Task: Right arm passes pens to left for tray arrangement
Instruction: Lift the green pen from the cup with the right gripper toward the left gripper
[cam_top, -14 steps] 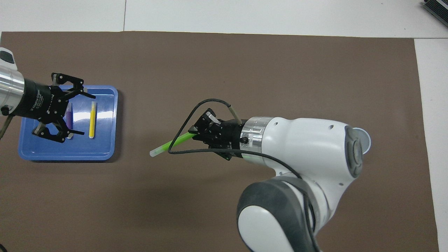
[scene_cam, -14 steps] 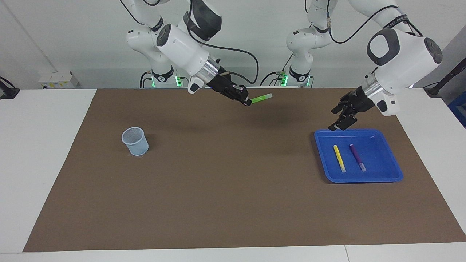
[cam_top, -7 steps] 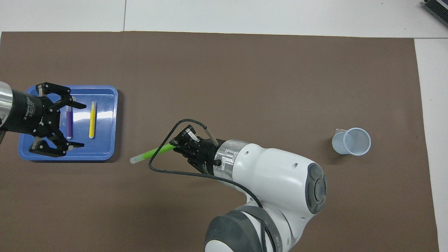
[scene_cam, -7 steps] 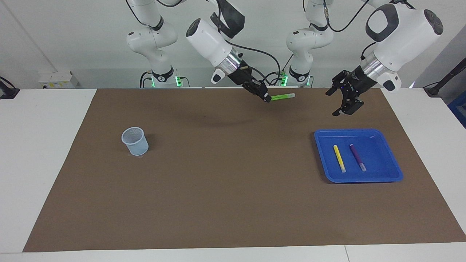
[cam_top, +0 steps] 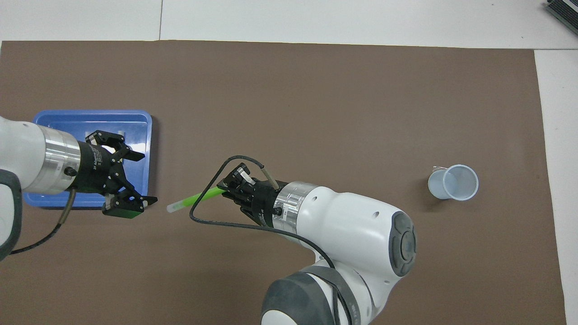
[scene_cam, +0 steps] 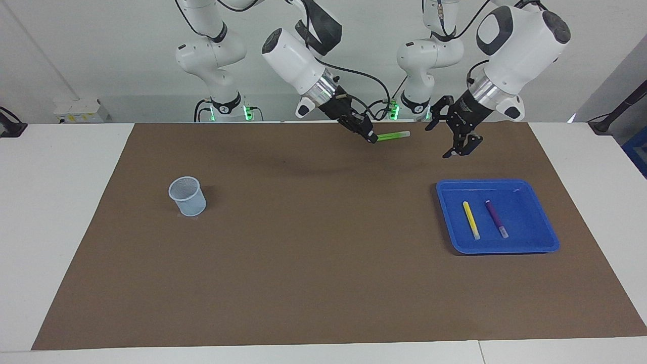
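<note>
The right gripper (scene_cam: 371, 137) is raised over the brown mat (scene_cam: 313, 263), clenched on one end of the green pen (scene_cam: 393, 135); the pen runs level out from its fingertips, pale end pointing toward the left gripper (scene_cam: 451, 141). The left gripper hangs in the air with jaws spread wide and nothing between them, just short of the pen's pale end. The blue tray (scene_cam: 548, 237) sits at the left arm's end of the mat, holding the yellow pen (scene_cam: 471, 220) and the purple pen (scene_cam: 496, 218) side by side, apart. The mesh cup (scene_cam: 187, 196) stands well apart from the tray, toward the right arm's end.
</note>
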Controlling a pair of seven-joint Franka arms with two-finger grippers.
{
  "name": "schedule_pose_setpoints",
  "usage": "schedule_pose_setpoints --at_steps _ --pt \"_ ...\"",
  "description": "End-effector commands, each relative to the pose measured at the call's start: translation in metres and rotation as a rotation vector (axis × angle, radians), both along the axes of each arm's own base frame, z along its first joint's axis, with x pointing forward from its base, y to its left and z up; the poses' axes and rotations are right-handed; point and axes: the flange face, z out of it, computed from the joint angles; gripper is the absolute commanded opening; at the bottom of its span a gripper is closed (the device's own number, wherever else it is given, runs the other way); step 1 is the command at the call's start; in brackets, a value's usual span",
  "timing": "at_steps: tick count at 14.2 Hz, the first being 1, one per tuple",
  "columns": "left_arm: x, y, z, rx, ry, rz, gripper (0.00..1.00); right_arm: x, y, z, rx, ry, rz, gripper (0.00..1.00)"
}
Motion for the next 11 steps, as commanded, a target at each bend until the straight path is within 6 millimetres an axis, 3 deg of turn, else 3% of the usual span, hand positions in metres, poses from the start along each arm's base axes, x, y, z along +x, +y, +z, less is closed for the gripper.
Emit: schedule_pose_setpoints --at_steps 1,6,9,11 --pt "-0.021 -0.009 -0.004 -0.003 0.023 0.086 0.96 -0.001 0.0 -0.001 0.015 -0.005 -0.011 0.0" --pt "-0.03 -0.034 -0.004 0.003 0.052 0.117 0.96 -0.002 0.0 -0.001 0.015 -0.005 -0.009 0.0" --pt "-0.042 -0.065 -0.003 0.007 0.063 0.105 0.96 -0.001 0.001 -0.004 0.011 -0.003 -0.008 0.0" --pt "-0.043 -0.068 -0.002 0.006 0.057 0.101 0.96 -0.001 0.001 -0.004 0.012 -0.002 -0.008 0.0"
